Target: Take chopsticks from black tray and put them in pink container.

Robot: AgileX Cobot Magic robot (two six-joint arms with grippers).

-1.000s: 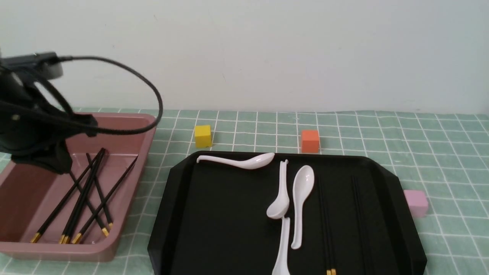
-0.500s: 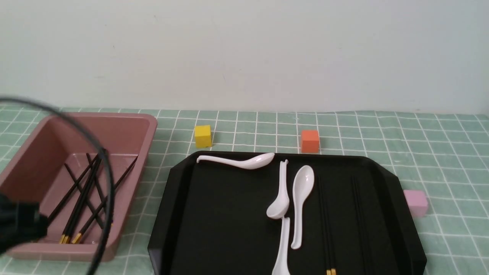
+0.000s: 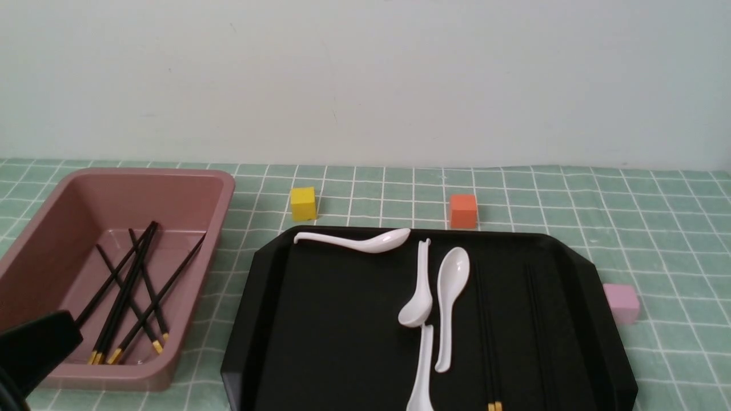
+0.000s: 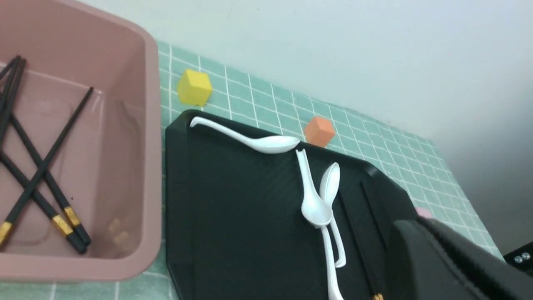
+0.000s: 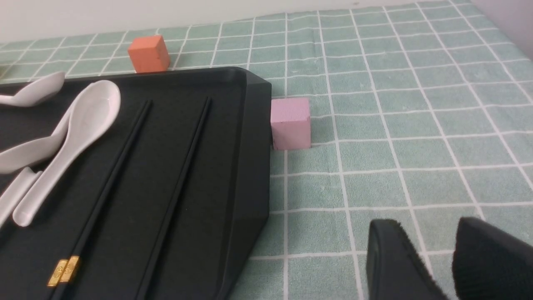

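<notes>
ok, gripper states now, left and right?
Left gripper: only its black body shows, jaws out of view; cannot tell.
Right gripper: open, narrow gap between the fingers, holding nothing.

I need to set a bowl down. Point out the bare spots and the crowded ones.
Bare: the black tray floor between its left rim and the white spoons, and the cloth right of the pale pink cube. Crowded: the tray's right half, spoons beside chopsticks, and the pink container floor.

Spoons crowd chopsticks.
</notes>
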